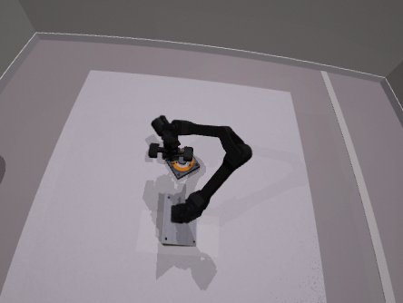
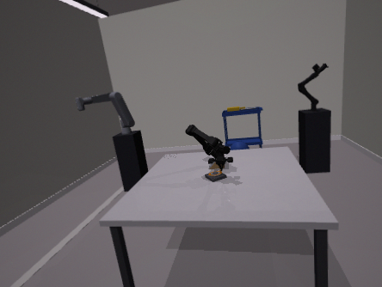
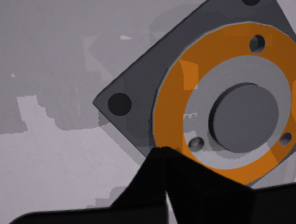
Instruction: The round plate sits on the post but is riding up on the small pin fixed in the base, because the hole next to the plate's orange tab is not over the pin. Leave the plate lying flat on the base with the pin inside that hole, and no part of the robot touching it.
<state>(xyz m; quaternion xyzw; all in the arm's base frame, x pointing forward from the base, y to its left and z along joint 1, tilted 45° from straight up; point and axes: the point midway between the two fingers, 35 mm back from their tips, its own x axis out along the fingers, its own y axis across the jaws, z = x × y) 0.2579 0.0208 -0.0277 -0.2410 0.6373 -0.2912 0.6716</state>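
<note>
In the wrist view the base (image 3: 140,90) is cut by the top and right edges and its lower corner is hidden by the gripper, so only 1 corner shows whole, and the plate (image 3: 172,105) runs off the right edge. The closed gripper (image 3: 164,150) covers the plate's lower rim; whether its tip touches the plate cannot be told. From the top view the arm (image 1: 174,142) hides part of the plate, and in the exterior view plate and base are too small to tell tab, pin or tilt.
</note>
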